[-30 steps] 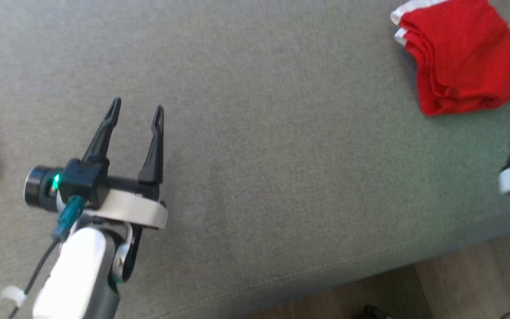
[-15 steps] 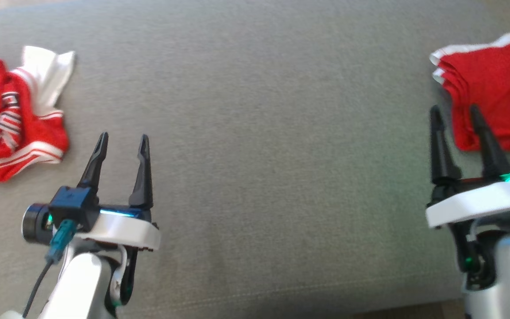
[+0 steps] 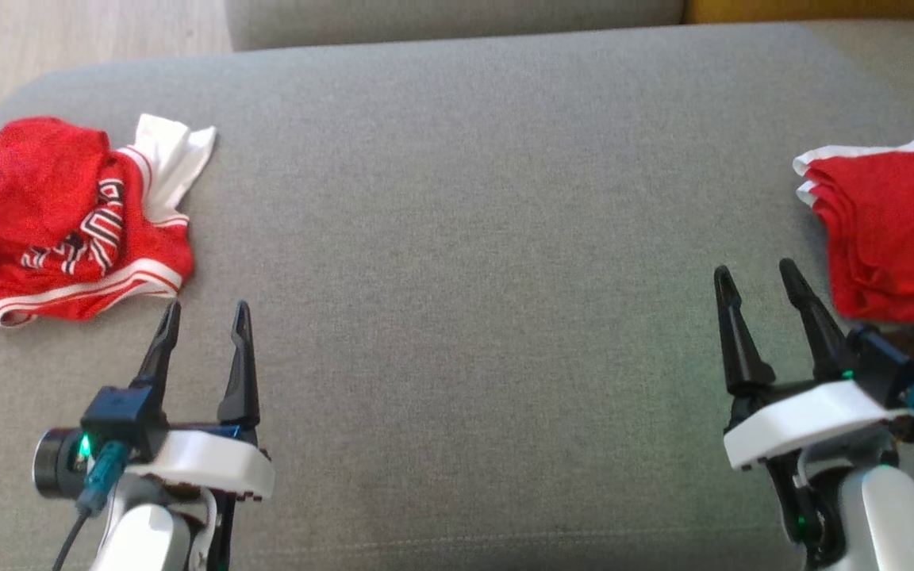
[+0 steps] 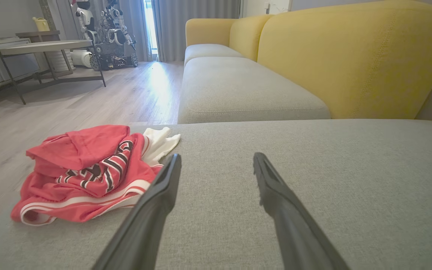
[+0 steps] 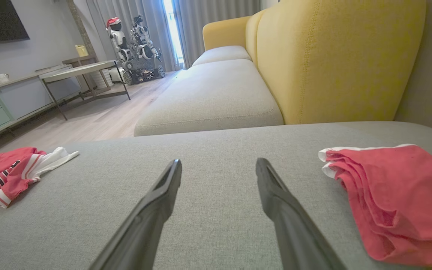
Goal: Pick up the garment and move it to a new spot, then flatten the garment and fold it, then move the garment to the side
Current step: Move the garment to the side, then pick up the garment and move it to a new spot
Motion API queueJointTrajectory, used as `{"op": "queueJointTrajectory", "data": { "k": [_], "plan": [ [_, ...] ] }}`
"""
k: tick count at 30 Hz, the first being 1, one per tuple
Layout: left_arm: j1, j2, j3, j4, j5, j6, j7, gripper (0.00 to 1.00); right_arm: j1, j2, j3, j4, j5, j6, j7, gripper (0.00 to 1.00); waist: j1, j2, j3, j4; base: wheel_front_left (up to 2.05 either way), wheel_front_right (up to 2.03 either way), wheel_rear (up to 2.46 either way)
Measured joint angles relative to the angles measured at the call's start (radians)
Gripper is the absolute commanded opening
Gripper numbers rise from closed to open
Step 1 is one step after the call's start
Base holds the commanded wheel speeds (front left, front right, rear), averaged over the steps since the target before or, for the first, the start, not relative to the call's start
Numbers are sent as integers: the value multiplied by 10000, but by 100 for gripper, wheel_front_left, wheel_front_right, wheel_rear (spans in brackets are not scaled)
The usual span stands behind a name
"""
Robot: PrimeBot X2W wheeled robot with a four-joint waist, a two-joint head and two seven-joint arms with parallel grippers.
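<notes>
Right now both claws hang just above the grey sofa cushion [image 3: 457,238], fingers spread wide and holding nothing; the left claw [image 3: 203,325] sits at the cushion's near left part, the right claw [image 3: 758,285] at its near right part, well apart from each other; the crumpled garment [image 3: 68,222], red with white bands and a white flap, lies bunched on the cushion's far left corner, just beyond the left claw's fingertips and a little to their left, not touching them; in the left wrist view the garment [image 4: 84,172] lies beside that claw's left finger; a folded red garment [image 3: 889,230] with white edging rests flat at the cushion's right edge, near the right claw's fingers but clear of them; behind the cushion stands a yellow sofa back [image 5: 332,56]; wooden floor [image 4: 69,101] shows past the cushion's left end.
</notes>
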Motion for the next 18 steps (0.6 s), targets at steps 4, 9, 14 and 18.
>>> {"op": "queueJointTrajectory", "data": {
  "k": [4, 9, 14, 18],
  "plan": [
    [216, 42, -35, 52, -84, 0, -2, 100, 313, 0, -42, 33, -81, 0, -33, 100, 0, 0, -282, 39, 0, 0, 0],
    [459, 119, -73, 136, -86, 0, 8, 100, 701, 0, -61, 42, -173, 0, -29, 100, 0, 0, -613, 57, 0, 0, 0],
    [720, 148, -113, 240, -174, 0, 46, 100, 868, 2, -61, -63, -184, 0, -27, 100, 0, 0, -939, 42, 0, 0, 0],
    [909, 184, -173, 263, -176, 2, 100, 100, 971, 4, -58, -182, -205, 0, -19, 100, 0, 0, -1142, 18, 0, 0, 0]
  ]
}}
